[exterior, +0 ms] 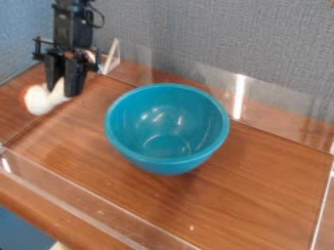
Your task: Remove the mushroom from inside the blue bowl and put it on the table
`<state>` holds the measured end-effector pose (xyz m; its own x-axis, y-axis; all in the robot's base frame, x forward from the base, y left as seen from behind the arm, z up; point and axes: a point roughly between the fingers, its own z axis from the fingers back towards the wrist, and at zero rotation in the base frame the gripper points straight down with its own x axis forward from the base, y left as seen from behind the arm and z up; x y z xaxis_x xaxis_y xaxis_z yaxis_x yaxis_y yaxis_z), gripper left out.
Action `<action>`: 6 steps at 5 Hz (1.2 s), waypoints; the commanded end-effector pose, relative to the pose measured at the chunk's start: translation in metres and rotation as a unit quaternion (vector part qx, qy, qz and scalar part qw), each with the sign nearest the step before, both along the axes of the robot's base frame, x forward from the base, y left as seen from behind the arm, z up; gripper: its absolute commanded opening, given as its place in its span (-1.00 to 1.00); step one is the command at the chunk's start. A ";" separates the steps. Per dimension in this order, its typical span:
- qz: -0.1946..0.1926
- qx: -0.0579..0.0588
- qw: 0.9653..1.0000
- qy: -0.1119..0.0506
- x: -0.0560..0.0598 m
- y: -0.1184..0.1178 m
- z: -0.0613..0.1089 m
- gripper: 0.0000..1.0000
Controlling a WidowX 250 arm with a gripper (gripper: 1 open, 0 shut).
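The blue bowl (167, 128) stands in the middle of the table (261, 186), and its inside shows nothing but reflections. My gripper (58, 92) hangs over the table's far left part, pointing steeply down, well left of the bowl. It is shut on the mushroom (41, 99), whose cream-white stem and orange-brown cap stick out to the lower left of the black fingers (68, 80). The mushroom is very low over the wood; whether it touches the surface I cannot tell.
Low clear acrylic walls (92, 200) border the table in front, at the left and at the back. A small clear triangular stand (104, 59) sits by the back wall just right of the arm. Bare wood lies around the bowl.
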<state>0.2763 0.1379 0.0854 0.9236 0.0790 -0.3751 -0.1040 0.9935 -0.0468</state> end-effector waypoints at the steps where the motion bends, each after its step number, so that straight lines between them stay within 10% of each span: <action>1: 0.018 0.010 1.000 -0.018 0.003 0.008 0.004 -1.00; 6: 0.009 -0.018 1.000 -0.024 0.013 0.007 -0.013 -1.00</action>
